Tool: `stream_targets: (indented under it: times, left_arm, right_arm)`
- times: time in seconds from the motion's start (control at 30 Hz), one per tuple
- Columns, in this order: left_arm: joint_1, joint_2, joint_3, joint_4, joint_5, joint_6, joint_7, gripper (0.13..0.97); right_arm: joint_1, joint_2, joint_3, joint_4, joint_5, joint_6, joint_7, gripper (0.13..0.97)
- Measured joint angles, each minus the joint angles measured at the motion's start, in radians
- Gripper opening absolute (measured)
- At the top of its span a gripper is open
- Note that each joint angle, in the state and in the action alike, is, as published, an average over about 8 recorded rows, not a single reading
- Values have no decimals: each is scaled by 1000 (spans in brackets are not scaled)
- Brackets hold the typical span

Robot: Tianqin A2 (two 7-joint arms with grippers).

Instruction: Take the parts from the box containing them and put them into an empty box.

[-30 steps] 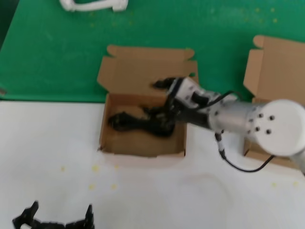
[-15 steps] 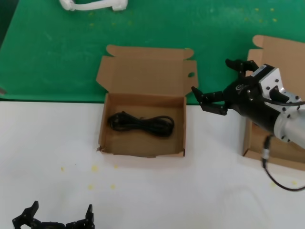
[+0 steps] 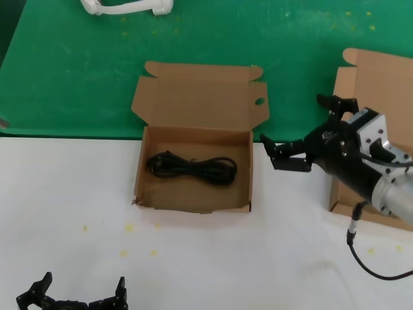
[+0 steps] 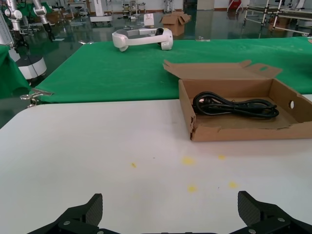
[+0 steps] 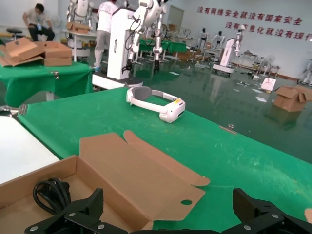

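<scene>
White tabletop (image 3: 77,187), green cloth behind.
Right gripper (image 3: 308,132) spread and empty; holed-flap box (image 3: 193,200) with one coiled cord (image 3: 191,168) lies beyond its fingertips. Left gripper (image 3: 74,298) spread, parked low.

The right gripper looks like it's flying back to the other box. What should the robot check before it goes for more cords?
1. Right gripper empty: ok, fingers spread wide, nothing between them.
2. Cord bundle delivered: ok, it lies flat inside the box with the holed flap.
3. Right gripper clear of that box: ok, it hangs beside it, over the gap between the two boxes.
4. More cords in the source box: cannot tell, the arm hides its floor.
5. Source box open: ok, its lid stands up.
6. Left gripper out of the way: ok, parked open at the near table edge.
</scene>
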Motion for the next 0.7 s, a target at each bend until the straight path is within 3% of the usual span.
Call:
stream_targets:
  times: [0.17,0.7]
  left_arm:
    - [0,0,0,0,0,0,0,966]
    - [0,0,0,0,0,0,1,966]
  right_arm:
    - [-59,-5,25,24,38,29,-32,929]
    - [-258,-20,108,105,163,124,-138,966]
